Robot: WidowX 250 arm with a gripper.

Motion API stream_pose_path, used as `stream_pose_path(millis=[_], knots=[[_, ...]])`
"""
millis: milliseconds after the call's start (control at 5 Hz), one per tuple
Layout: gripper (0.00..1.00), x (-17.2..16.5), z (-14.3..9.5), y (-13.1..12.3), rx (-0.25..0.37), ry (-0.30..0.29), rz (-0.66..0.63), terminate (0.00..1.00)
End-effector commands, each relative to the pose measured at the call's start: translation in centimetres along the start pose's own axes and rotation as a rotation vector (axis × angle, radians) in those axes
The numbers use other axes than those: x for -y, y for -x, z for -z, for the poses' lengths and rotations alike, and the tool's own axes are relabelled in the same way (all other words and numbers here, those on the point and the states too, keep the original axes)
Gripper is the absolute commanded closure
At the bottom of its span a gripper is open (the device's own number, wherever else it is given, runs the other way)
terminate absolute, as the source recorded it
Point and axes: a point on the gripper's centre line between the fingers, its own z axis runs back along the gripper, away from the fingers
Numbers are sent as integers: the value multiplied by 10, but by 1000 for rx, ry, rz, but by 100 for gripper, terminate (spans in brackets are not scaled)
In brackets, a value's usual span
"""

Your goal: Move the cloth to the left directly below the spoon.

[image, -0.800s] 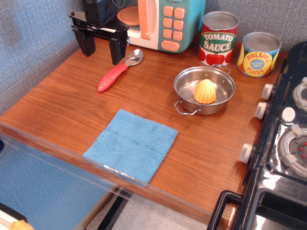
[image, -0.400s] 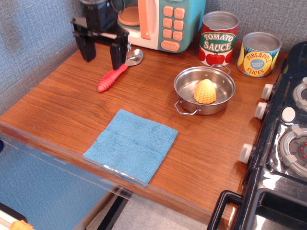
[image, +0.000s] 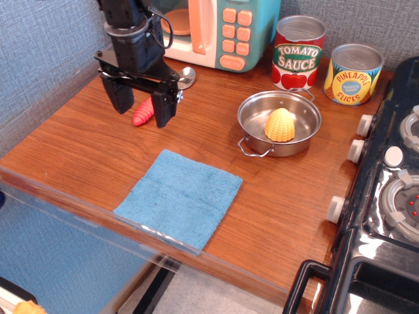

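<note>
Wooden tabletop (image: 78, 140). Flat blue terry cloth (image: 179, 197): near front edge, apart from gripper. Round steel pot (image: 252, 114): holds yellow toy corn (image: 279, 125). Black gripper (image: 139, 108): spread wide, empty, over red-handled spoon (image: 143, 112).

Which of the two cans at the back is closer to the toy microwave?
The red tomato sauce can. It stands right beside the microwave; the yellow pineapple slices can sits farther right, near the stove.
</note>
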Motion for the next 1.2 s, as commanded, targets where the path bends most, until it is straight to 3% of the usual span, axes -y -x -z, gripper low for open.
stream_pose_path(millis=[0,200,600,1000], knots=[[0,30,10,49,-21,11,49,0],[0,47,26,57,-31,15,77,0],[0,74,39,56,-34,-38,146,0],[0,66,67,52,-92,-59,101,0]])
